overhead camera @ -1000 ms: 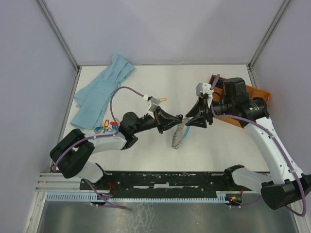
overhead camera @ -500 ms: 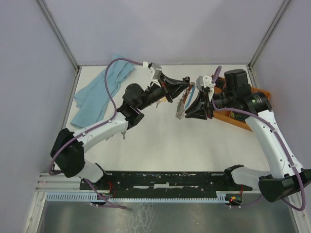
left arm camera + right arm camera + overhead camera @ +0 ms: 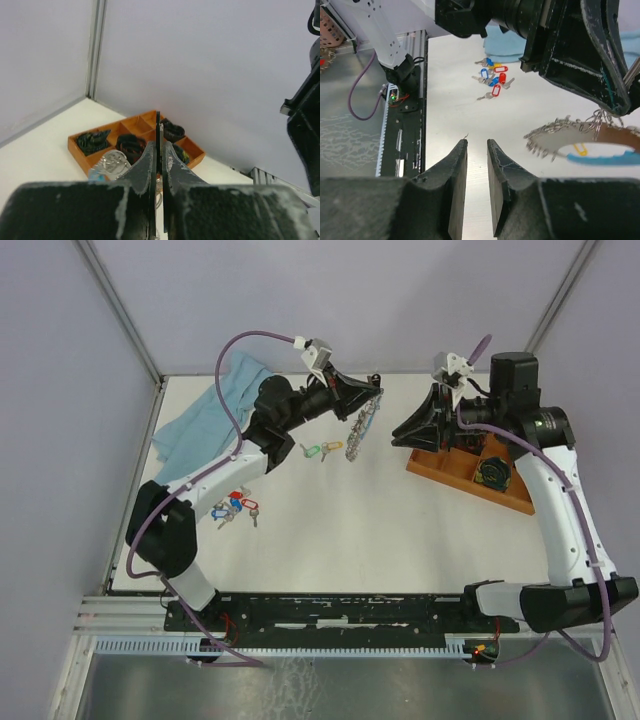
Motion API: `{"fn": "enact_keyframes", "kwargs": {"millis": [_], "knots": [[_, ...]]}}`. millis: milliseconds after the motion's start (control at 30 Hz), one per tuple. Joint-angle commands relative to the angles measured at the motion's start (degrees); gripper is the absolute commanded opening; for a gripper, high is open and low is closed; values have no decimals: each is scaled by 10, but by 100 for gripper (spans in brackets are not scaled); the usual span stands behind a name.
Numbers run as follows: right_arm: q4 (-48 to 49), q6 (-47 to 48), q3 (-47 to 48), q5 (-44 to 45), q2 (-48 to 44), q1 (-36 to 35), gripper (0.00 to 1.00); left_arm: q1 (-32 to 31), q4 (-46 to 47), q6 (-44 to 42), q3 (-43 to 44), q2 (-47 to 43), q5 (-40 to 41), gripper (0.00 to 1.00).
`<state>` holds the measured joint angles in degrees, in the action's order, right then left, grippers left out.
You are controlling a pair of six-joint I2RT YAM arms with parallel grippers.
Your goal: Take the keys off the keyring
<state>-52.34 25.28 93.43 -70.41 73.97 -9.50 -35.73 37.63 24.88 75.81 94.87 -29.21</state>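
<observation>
I see the keyring point(image 3: 600, 160) at 3 o'clock on the right wrist view; the left end effector point(image 3: 159, 150) blocks only a small part of it.

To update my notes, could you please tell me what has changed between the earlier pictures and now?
The left gripper, shut on the keyring, has lifted it from mid-table toward the far edge. The right gripper, empty, has risen and moved toward the far edge. The loose tagged keys, blue cloth and tray stayed put.

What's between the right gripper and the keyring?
Nothing: only bare white table shows in the gap between the right gripper and the hanging keyring, in the top and right wrist views.
</observation>
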Motion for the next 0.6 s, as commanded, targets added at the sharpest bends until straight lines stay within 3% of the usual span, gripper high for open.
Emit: {"fn": "enact_keyframes", "kwargs": {"millis": [0, 100, 167, 567], "knots": [[145, -133, -71, -59, 26, 12, 30, 0, -5, 16, 10, -15, -48, 3], [279, -257, -122, -50, 34, 12, 30, -1, -3, 23, -3, -25, -49, 3], [312, -286, -139, -29, 36, 11, 30, -1, -2, 31, -5, -26, -48, 3], [412, -327, -202, 54, 18, 12, 29, -6, 8, 65, -5, -17, -51, 3]]}}
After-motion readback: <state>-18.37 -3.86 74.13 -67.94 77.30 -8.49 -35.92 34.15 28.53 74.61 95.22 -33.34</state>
